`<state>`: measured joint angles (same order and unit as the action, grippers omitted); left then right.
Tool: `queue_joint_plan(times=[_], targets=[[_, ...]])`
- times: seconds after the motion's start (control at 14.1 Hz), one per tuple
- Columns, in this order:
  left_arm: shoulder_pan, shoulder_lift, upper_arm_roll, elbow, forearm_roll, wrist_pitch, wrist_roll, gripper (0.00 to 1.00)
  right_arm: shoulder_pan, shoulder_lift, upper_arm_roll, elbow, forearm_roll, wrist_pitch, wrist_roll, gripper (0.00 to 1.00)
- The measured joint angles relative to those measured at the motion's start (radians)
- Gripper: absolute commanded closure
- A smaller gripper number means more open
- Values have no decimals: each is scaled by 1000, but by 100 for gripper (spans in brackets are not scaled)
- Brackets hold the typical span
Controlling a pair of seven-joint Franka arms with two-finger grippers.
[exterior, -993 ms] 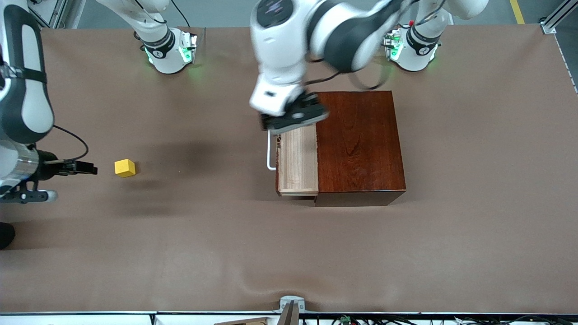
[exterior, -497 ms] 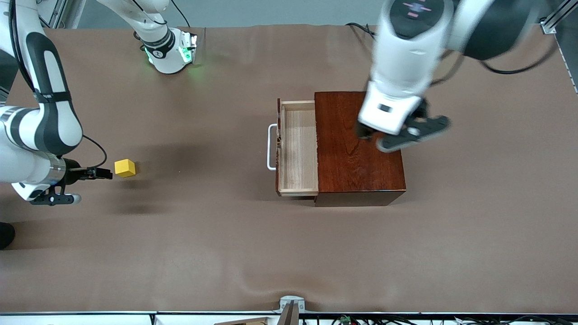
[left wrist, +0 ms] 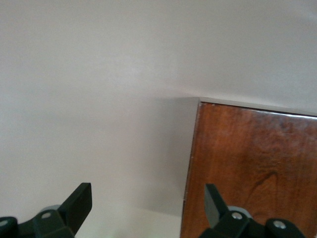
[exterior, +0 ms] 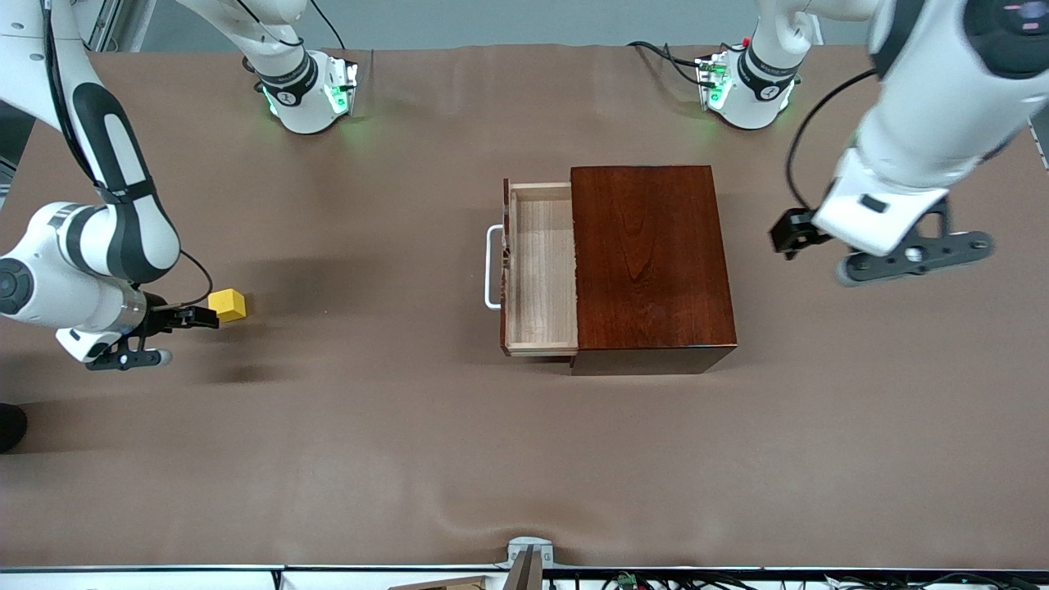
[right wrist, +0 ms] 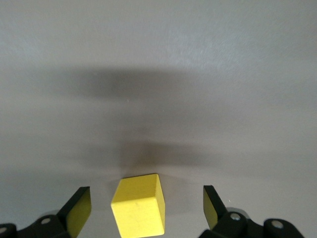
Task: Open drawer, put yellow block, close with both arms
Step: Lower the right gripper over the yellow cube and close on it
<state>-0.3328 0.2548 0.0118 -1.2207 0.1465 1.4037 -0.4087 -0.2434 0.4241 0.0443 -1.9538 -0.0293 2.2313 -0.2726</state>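
Front view: drawer pulled out of dark glossy box mid-bench, pale wood tray, white bar handle, nothing inside. Yellow block, small plain cube, sits on brown bench toward the right arm's end. Right gripper low beside it, fingers spread wide, block below the tips, untouched. Left gripper open, over bare bench at the box's edge.

Front view high, faces robots, whole table. Wrist views close, downward; left shows box, right block.
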Motion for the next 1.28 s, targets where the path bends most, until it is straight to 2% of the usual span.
queue_joint_plan(times=[0.35,0.43,0.57,0.64,0.71,0.92,1.28], targets=[[150,-51,-3,-33,-71,0,183,0,-6,7,0,-88,-1,94,-51,0],[180,-67,-3,-52,-94,4,217,0,-6,9,0,-107,-1,109,-51,6],[232,-113,-3,-114,-119,33,292,0,-6,10,0,-133,-1,115,-52,39],[248,-141,-3,-153,-124,47,316,0,-6,10,1,-140,-1,115,-52,77],[257,-171,-3,-193,-126,54,329,0,-6,10,1,-143,-1,115,-53,99],[286,-249,-30,-283,-126,62,331,0,-6,9,2,-143,-4,105,-53,100],[308,-295,-62,-323,-126,64,331,0,-4,-2,15,-101,-3,-16,-52,100]])
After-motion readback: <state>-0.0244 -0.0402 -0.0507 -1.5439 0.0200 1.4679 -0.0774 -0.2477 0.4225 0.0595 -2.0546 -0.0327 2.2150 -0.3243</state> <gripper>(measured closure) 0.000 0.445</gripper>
